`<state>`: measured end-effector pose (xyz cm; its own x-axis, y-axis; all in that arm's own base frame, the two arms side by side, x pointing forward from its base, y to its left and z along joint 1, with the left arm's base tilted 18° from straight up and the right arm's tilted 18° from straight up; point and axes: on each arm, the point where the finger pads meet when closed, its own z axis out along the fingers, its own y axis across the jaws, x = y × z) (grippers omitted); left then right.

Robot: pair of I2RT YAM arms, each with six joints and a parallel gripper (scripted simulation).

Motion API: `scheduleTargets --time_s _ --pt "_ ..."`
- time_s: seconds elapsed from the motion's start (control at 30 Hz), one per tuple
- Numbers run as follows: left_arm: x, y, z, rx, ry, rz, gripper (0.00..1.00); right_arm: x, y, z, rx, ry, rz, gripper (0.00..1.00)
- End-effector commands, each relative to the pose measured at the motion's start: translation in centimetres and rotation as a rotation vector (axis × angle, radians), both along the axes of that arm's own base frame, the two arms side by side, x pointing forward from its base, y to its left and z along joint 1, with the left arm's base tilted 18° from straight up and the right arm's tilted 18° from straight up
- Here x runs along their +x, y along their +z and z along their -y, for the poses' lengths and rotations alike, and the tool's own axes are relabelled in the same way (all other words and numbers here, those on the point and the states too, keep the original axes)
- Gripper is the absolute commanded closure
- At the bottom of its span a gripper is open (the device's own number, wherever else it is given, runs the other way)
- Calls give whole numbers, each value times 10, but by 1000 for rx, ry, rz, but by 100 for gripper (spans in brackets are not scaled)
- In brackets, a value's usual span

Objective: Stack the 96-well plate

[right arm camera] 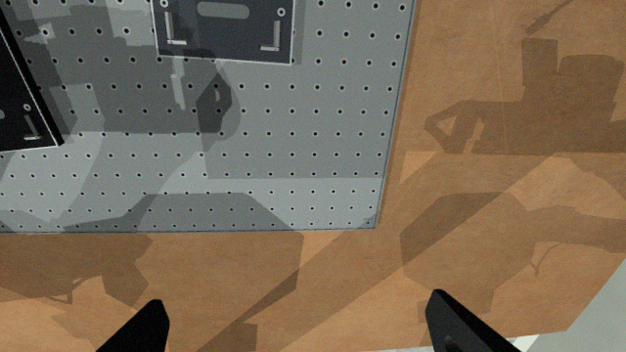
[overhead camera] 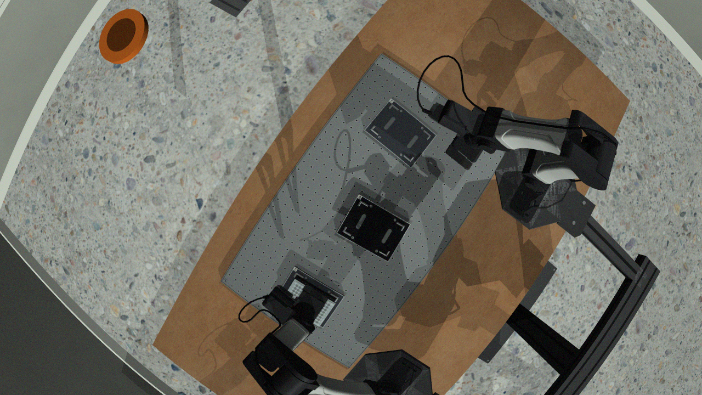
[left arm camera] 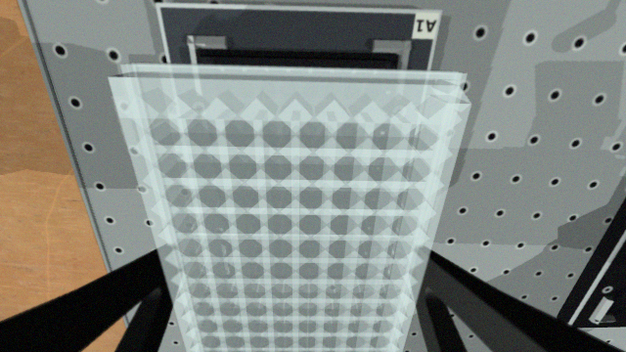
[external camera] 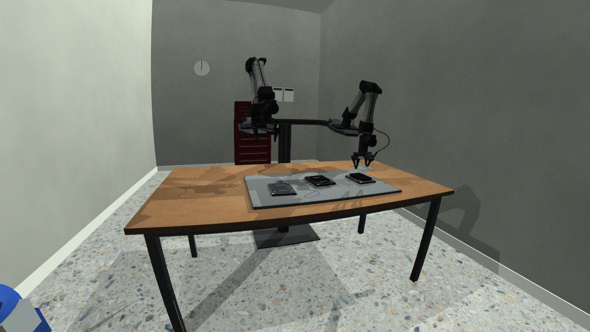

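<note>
My left gripper [left arm camera: 296,257] [external camera: 362,166] is shut on the clear 96-well plate [left arm camera: 293,181] [external camera: 370,168] [overhead camera: 323,312], held by its long sides above nest N2 [left arm camera: 293,24] [external camera: 371,181]. The plate's cut corner is at the upper right in the left wrist view, the same side as the nest's A1 label. The lower plate [left arm camera: 293,60] [external camera: 360,177] looks black in N2, mostly hidden by the held plate. Nest N1 [overhead camera: 400,132] [external camera: 282,189] [right arm camera: 222,36] is empty. My right gripper [right arm camera: 301,306] [external camera: 266,140] is open and empty, high above the table.
A black, empty middle nest [overhead camera: 374,227] [external camera: 320,180] [right arm camera: 15,122] stands between N1 and N2. All three nests are on a grey perforated board [overhead camera: 313,196] [external camera: 263,202] [right arm camera: 293,147] on the wooden table [overhead camera: 196,294] [external camera: 197,206] [right arm camera: 220,274].
</note>
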<state>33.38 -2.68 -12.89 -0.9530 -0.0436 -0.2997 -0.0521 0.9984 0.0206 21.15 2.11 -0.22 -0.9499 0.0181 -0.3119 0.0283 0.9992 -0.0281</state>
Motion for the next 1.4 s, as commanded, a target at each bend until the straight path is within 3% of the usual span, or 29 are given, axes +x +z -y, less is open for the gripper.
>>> scheduleTargets --time_s 0.0,0.63,1.37 --pt "5 -9 -2 -5 0 8 100 -8 -4 0 6 7 -20 0" --pt "13 -36 -2 -6 -3 6 100 -8 -4 0 6 7 -20 0" --pt "13 -37 -3 -6 0 6 100 -8 -4 0 6 7 -20 0"
